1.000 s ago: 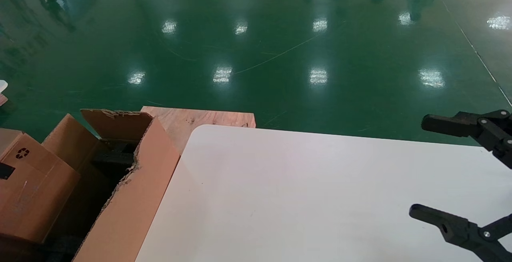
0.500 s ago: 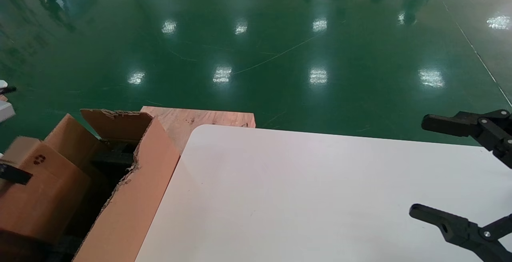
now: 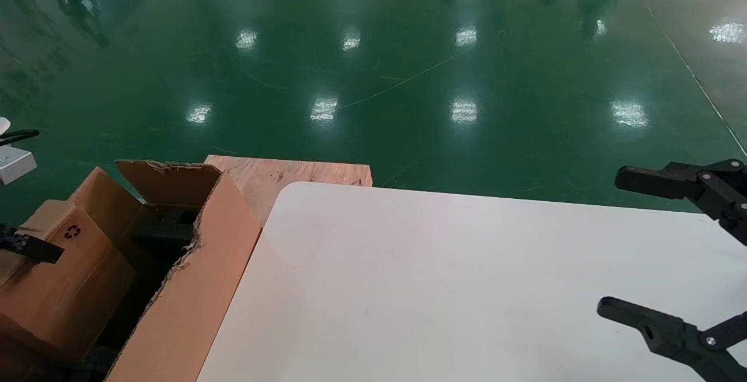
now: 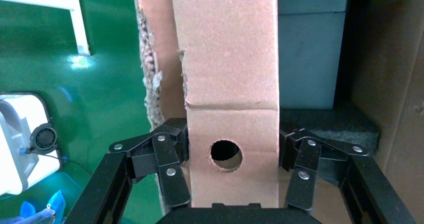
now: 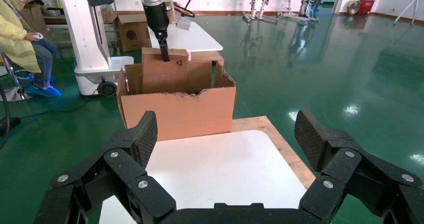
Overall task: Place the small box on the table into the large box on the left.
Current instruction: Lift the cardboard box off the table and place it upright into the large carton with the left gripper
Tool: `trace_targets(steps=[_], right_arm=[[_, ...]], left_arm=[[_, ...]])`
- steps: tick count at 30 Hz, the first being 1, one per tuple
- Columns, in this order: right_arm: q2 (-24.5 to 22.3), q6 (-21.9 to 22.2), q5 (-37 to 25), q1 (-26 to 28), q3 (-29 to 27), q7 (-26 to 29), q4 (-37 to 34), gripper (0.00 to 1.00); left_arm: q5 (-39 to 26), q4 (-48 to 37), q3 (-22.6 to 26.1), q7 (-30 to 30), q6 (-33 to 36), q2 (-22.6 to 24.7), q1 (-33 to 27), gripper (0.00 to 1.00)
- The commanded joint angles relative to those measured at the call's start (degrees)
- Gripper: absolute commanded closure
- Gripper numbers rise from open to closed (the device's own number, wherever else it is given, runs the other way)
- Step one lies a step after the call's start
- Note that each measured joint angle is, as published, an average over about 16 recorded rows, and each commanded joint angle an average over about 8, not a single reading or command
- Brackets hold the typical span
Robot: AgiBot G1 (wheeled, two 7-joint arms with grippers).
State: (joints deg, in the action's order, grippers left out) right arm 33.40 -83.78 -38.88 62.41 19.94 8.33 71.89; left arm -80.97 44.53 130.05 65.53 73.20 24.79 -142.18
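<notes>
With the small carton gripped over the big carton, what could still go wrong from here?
1. The left tool pinches only the upper part of the small plain brown cardboard box, so the box might tilt or slip.
2. The big brown corrugated carton has ragged torn flap edges; the small box could snag there going down.
3. A dark block already sits inside, so the small box may land crooked.

Only one sign readable: black recycling symbol point(image 3: 72, 231) printed on a side face of the small box point(image 3: 64, 288), near its top edge. Shows tiny in the right wrist view too. No words, brands or numbers anywhere.
</notes>
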Motion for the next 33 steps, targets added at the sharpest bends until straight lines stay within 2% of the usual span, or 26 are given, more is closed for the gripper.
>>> trace_targets(steps=[1, 7, 13, 24, 33], right_arm=[[0.0, 0.0, 0.0, 0.0, 0.0, 0.0, 0.0, 0.0], [0.0, 0.0, 0.0, 0.0, 0.0, 0.0, 0.0, 0.0], [0.0, 0.0, 0.0, 0.0, 0.0, 0.0, 0.0, 0.0], [0.0, 0.0, 0.0, 0.0, 0.0, 0.0, 0.0, 0.0], [0.0, 0.0, 0.0, 0.0, 0.0, 0.0, 0.0, 0.0]], left_arm=[[0.9, -1.5, -0.1, -0.6, -0.6, 0.5, 1.2, 1.0], [6.4, -1.9, -2.9, -4.2, -3.5, 3.0, 3.7, 1.0], [9.7, -0.4, -5.4, -6.8, -4.8, 4.3, 2.8, 1.0], [6.9, 3.1, -4.3, -5.1, -2.6, 1.5, -0.1, 1.0], [3.1, 3.7, -3.1, -3.6, -3.6, -0.9, -1.6, 1.0]])
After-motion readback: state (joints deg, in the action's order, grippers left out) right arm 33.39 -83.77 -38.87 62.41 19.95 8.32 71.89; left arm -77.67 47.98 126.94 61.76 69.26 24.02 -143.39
